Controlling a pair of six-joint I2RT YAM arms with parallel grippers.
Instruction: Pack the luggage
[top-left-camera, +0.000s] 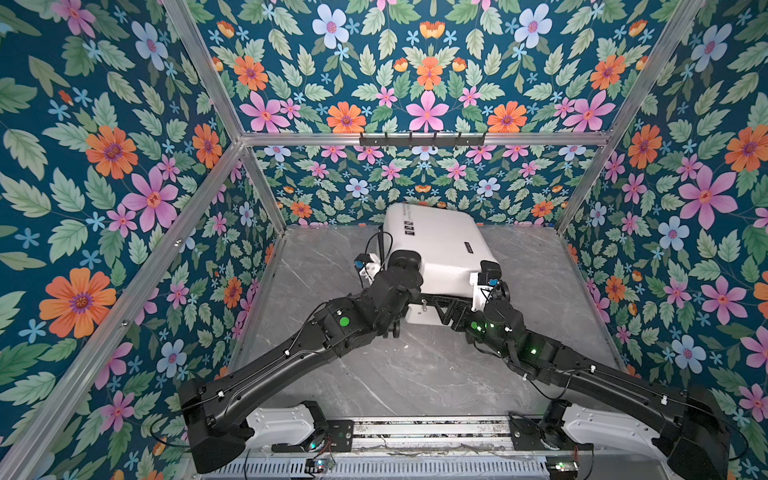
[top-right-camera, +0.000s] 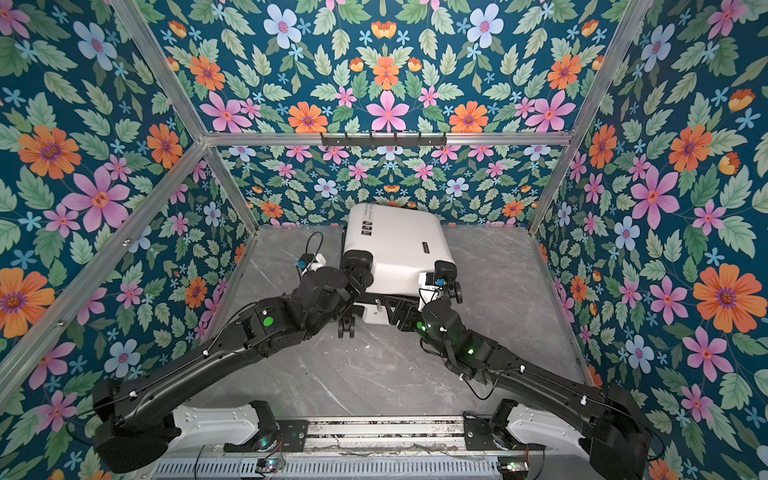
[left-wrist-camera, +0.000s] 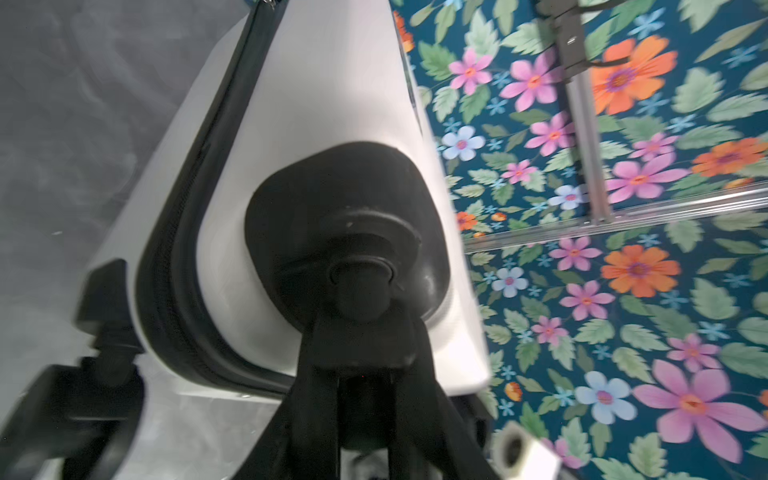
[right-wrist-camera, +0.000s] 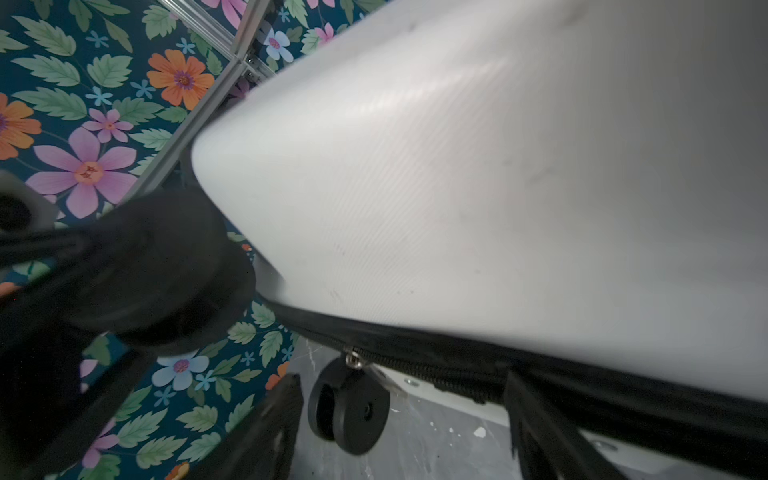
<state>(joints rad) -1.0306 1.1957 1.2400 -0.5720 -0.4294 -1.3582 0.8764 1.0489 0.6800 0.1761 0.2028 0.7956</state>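
The luggage (top-left-camera: 436, 245) has a smooth white hard shell with rounded corners. In the right wrist view we see fine diagonal ribbing on it. A black woven zipper band (right-wrist-camera: 457, 361) runs between the two shell halves and carries a small metal pull (right-wrist-camera: 353, 359). The wheels are black, round and matt.

The bench (top-left-camera: 332, 270) is grey with marble veining. Floral walls (top-left-camera: 124, 166) enclose it on three sides, braced by an aluminium frame (top-left-camera: 299, 138). A black hook rail (top-left-camera: 422, 140) is fixed to the rear bar. In both top views the arms reach in from the near edge and cover part of the wheel end.

The luggage is tilted at the back centre of the bench, slightly turned, with its wheel end raised toward the arms and black print on the top shell. The left hand (left-wrist-camera: 363, 353) pinches a caster (left-wrist-camera: 340, 216) at the upper left corner. The right hand (right-wrist-camera: 401, 376) is spread wide and holds nothing. It sits just beside the zipper band, apart from a lower wheel (right-wrist-camera: 349, 407).
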